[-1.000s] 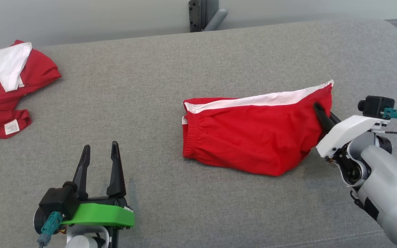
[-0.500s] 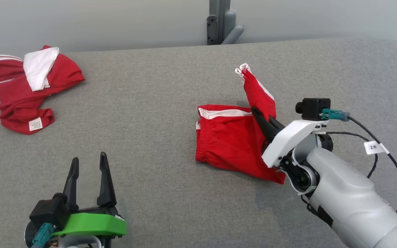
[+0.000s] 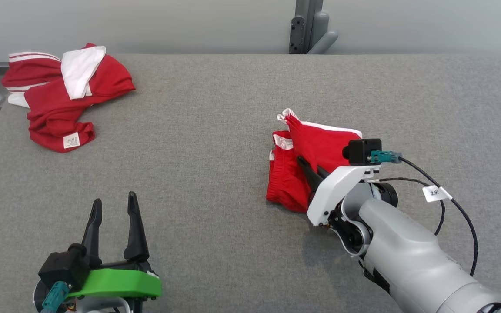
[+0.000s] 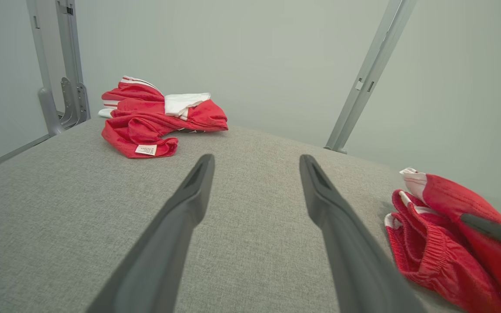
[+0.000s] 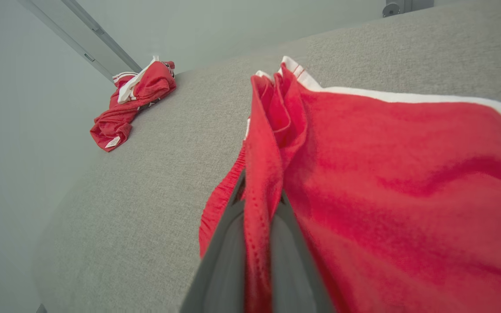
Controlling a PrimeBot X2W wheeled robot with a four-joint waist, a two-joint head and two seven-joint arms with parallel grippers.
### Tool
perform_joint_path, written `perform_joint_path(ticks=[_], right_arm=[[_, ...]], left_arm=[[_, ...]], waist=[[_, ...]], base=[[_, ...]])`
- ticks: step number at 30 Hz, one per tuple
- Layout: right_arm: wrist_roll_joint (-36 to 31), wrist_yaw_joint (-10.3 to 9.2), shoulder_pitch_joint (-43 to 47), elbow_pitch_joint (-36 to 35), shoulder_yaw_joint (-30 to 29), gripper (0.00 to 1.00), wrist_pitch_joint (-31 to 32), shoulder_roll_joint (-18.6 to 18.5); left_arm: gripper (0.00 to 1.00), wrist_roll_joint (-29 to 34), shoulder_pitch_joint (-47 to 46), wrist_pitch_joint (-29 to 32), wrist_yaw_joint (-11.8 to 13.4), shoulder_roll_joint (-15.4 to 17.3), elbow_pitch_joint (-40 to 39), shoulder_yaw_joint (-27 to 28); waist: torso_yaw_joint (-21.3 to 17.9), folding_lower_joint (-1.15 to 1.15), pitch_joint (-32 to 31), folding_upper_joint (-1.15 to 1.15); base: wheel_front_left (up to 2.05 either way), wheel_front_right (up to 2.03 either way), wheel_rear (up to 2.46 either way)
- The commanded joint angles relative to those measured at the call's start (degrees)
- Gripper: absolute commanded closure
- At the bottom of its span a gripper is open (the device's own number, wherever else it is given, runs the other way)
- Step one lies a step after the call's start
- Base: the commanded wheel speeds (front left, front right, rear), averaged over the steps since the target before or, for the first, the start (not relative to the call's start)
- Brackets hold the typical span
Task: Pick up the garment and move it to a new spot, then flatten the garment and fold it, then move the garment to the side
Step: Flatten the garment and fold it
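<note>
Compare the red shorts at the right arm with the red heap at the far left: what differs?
The shorts are half folded, a layer pinched by the right gripper, jaws shut; the heap lies crumpled, untouched. The shorts sit right of centre, the heap at the far left corner of the table. Both are red with white trim.

The left pincer (image 3: 115,198) sits low at the left, fingers (image 4: 176,226) spread apart and pointing forward, holding nothing. The right arm (image 3: 407,256) reaches in from the lower right, its wrist angled up and leftward. The right pincer (image 3: 309,167) has its fingers (image 5: 224,261) closed together, clamping a fold of the garment (image 3: 324,143).
</note>
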Motion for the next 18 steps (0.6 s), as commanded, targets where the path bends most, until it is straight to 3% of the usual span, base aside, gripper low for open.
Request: perform_joint_path(ticks=[1,2,3,4,5,7,14,18], right_arm=[[-0.85,0.00,-0.75,1.42,0.49,1.00,0.01,0.29],[-1.43,0.00,-0.96,2.10,0.98,0.87,0.12,0.53],[-1.75,0.00,-1.04,2.73,1.38,0.67,0.22,0.78],[-2.10,0.00,-1.03,3.08,1.82,0.36,0.39,1.02],[-2.10,0.00,-1.03,3.08,1.82,0.36,0.39,1.02],[-2.68,0.00,-1.00,3.18,2.80,0.00,0.37,1.45],[-4.81,0.00,0.06,1.76,4.82,0.00,-2.59,1.63],[-6.69,0.00,1.29,-0.30,2.05,0.00,-5.78,0.33]], left_arm=[[0.00,-0.23,-0.20,0.04,0.22,0.09,-0.06,-0.04],[0.00,-0.29,-0.25,0.04,0.21,0.09,-0.06,-0.04],[0.00,-0.32,-0.32,0.04,0.27,0.09,-0.06,-0.08],[0.00,-0.33,-0.38,0.04,0.31,0.09,-0.07,-0.09],[0.00,-0.33,-0.38,0.04,0.31,0.09,-0.07,-0.09],[0.00,-0.31,-0.46,0.04,0.36,0.09,-0.11,-0.09],[0.00,-0.24,0.07,0.04,0.49,0.09,-0.35,0.41],[0.00,-0.15,0.63,0.04,0.57,0.09,-0.75,0.49]], waist=[[0.20,0.00,0.10,0.35],[0.25,0.00,0.12,0.35],[0.28,0.00,0.14,0.35],[0.29,0.00,0.14,0.35],[0.29,0.00,0.14,0.35],[0.26,0.00,0.13,0.35],[-0.54,0.00,-0.20,0.35],[-1.91,0.00,-0.24,0.35]], base=[[0.00,0.00,0.00],[0.00,0.00,0.00],[0.00,0.00,0.00],[0.00,0.00,0.00],[0.00,0.00,0.00],[0.00,0.00,0.00],[0.00,0.00,0.00],[0.00,0.00,0.00]])
